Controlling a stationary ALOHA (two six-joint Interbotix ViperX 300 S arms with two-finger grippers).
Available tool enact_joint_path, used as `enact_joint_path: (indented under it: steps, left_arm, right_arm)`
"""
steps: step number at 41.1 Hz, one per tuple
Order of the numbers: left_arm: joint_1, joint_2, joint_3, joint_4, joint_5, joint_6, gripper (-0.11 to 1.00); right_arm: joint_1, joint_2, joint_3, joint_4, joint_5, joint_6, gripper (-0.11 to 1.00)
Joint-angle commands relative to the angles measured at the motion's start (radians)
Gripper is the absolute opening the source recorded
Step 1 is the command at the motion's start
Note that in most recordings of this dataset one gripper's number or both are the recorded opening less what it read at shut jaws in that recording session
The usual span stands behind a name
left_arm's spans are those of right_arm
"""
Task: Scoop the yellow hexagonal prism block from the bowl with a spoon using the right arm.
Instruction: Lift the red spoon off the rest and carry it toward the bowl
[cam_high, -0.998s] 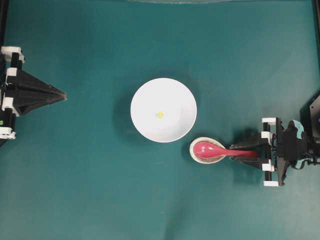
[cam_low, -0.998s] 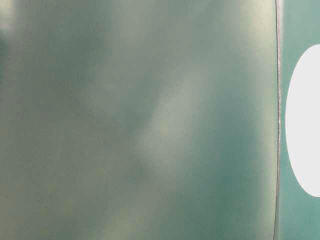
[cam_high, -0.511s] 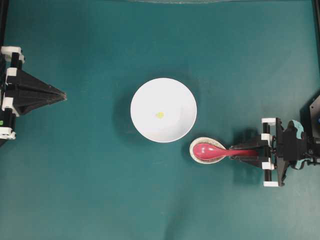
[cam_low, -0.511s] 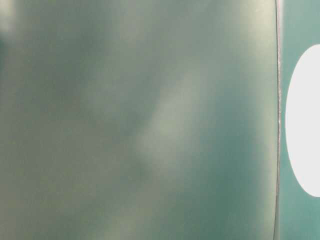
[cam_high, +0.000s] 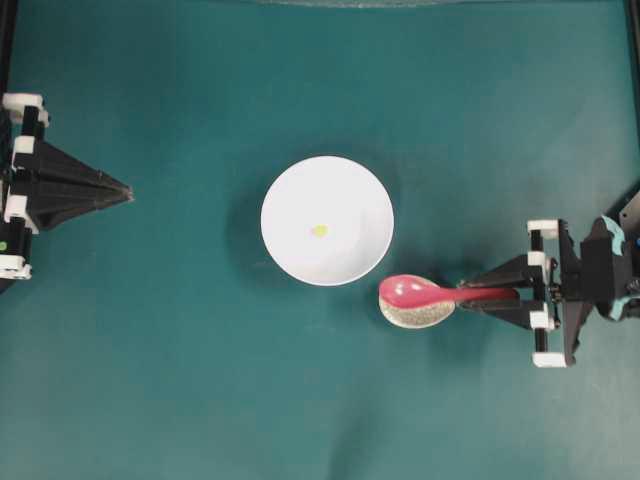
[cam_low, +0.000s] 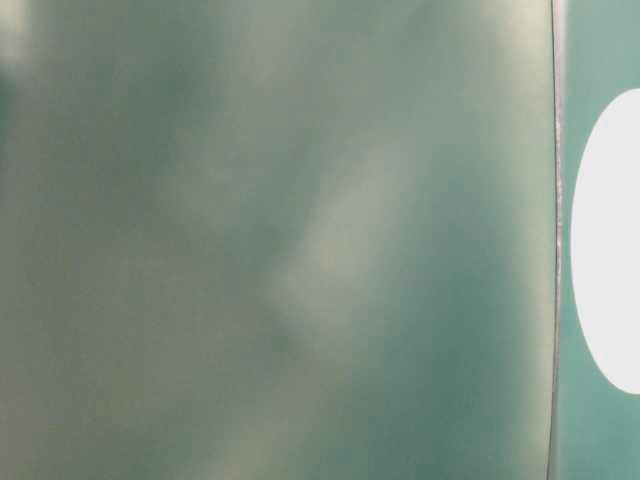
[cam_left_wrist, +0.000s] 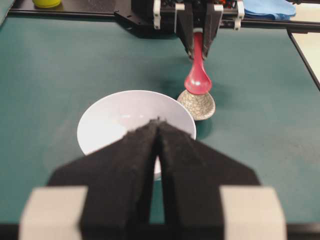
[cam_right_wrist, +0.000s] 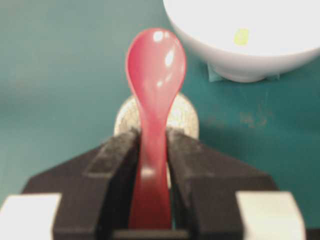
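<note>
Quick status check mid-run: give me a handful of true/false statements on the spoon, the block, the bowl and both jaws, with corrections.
1. The right gripper has its jaws shut on the spoon handle. True.
2. The yellow hexagonal prism block lies in the spoon's scoop. False: it lies inside the white bowl.
3. The spoon's scoop is over the small speckled dish. True.
4. The left gripper holds the bowl's rim. False: its jaws are shut on nothing, well apart from the bowl.
5. The speckled dish sits inside the bowl. False: it sits beside it.

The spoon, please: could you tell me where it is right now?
In the overhead view the spoon is right of centre, its handle clamped in the right pincer, its scoop lifted over the small speckled dish beside the white bowl.
</note>
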Motion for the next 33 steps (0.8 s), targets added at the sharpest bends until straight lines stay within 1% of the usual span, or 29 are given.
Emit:
enact_joint_path:
  steps: [1, 8, 11, 17, 20, 27, 31, 33]
  left_arm:
    - [0.000, 0.009, -0.026, 0.002, -0.005, 0.002, -0.01]
    - [0.000, 0.009, -0.026, 0.002, -0.005, 0.002, -0.01]
    - [0.000, 0.009, -0.025, 0.002, -0.005, 0.000, -0.01]
    - [0.000, 0.009, -0.026, 0.002, -0.005, 0.002, -0.01]
    - [0.000, 0.008, -0.026, 0.002, -0.005, 0.000, -0.01]
    - [0.000, 0.009, -0.026, 0.002, -0.008, -0.002, -0.01]
    - [0.000, 0.009, -0.026, 0.002, -0.011, -0.002, -0.01]
    - [0.000, 0.009, -0.026, 0.002, -0.011, -0.002, -0.01]
  right_arm:
    - [-0.057, -0.083, -0.037, 0.002, 0.086, -0.052, 0.24]
    - [-0.186, -0.207, -0.097, -0.002, 0.270, -0.181, 0.24]
    - [-0.247, -0.258, -0.126, -0.002, 0.370, -0.235, 0.24]
    - [-0.351, -0.337, -0.187, -0.002, 0.561, -0.313, 0.24]
    - [-0.397, -0.367, -0.212, -0.002, 0.652, -0.339, 0.24]
    - [-0.509, -0.403, -0.265, -0.005, 0.844, -0.359, 0.24]
    - [-0.574, -0.405, -0.290, -0.018, 0.942, -0.359, 0.24]
    - [-0.604, -0.405, -0.302, -0.035, 0.989, -0.359, 0.24]
